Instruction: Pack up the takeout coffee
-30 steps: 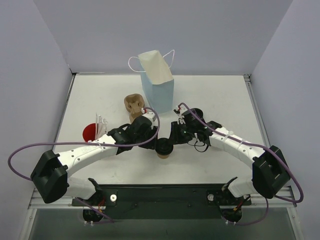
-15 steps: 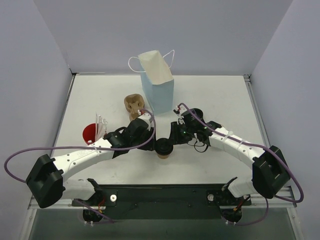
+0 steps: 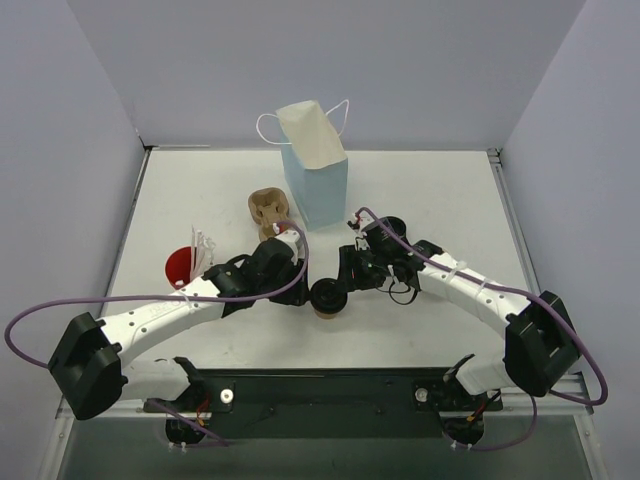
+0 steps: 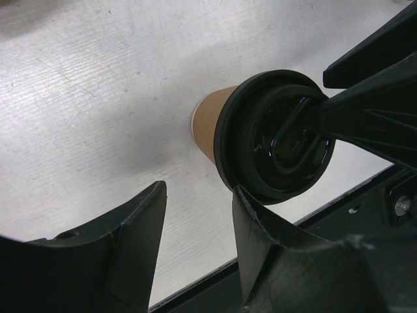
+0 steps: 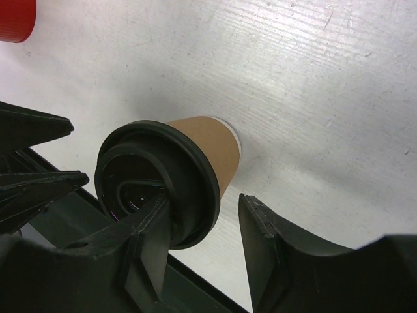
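The brown kraft cup [image 3: 326,298] with a black lid stands upright at the table's near middle. It also shows in the left wrist view [image 4: 210,117] and the right wrist view [image 5: 207,145]. My left gripper [image 3: 303,290] is open just left of it [image 4: 199,205]; its right fingertip [image 4: 251,202] is at the lid's rim. My right gripper [image 3: 345,283] is open [image 5: 203,212]. One of its fingers [image 5: 151,218] lies over the lid, the other stands apart beside the cup. The red cup [image 3: 181,265] sits at the left [image 5: 16,14].
The tan pulp cup tray [image 3: 267,210] lies behind the left gripper. The light blue paper bag [image 3: 318,180] with white handles stands behind it at the middle back. White-wrapped straws stand in the red cup. The black table edge [image 4: 326,215] is close to the kraft cup.
My left arm's elbow has swung to the left while its gripper stays beside the kraft cup. My right gripper has barely moved. The cup stays in place.
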Robot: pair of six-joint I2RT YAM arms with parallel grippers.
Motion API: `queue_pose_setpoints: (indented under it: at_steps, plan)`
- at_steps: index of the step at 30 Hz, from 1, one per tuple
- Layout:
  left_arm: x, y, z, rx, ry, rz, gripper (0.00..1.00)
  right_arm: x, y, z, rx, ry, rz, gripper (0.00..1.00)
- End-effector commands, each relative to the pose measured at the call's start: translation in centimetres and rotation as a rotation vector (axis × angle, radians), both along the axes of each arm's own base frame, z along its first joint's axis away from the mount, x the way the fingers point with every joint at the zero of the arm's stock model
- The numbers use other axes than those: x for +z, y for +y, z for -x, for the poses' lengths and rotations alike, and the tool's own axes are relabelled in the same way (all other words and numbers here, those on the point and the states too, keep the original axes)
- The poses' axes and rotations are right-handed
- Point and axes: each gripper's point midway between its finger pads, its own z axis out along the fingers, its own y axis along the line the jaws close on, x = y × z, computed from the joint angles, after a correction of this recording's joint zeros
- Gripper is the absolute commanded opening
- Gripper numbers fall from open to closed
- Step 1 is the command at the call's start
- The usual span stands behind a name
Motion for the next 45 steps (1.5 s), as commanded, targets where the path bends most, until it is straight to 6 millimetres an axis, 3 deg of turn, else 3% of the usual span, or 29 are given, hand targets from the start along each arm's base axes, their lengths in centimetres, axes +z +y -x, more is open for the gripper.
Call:
queue_pose_setpoints:
  at_steps: [1,17,21,28,32,40,45]
  plan:
    - [0.9,-0.2,-0.3,-0.002,-0.024,0.034,0.55,-0.1,-0.1,0.7,0.031,0.030,0.038,0.45]
    - [-1.0,-0.8,-1.1,-0.001,-0.003,0.022,0.55,0.4,1.0,0.2,0.051,0.030,0.008,0.40]
    - [-2.1,-0.4,-0.9,0.010,0.013,-0.001,0.55,-1.2,0.2,0.9,0.040,0.049,0.035,0.36]
    - [-6.5,2.0,1.1,0.060,0.081,-0.096,0.53,-4.9,-2.9,2.3,-0.020,0.078,0.112,0.32]
    - [-7.7,2.2,1.8,0.052,0.107,-0.108,0.53,-4.8,-3.3,2.4,-0.027,0.068,0.116,0.32]
    - [-7.9,2.2,1.9,0.049,0.110,-0.140,0.52,-4.5,-3.8,1.8,-0.056,0.056,0.134,0.30]
    - [-9.6,3.6,2.4,0.071,0.126,-0.196,0.52,-5.1,-4.7,1.9,-0.086,0.059,0.165,0.28]
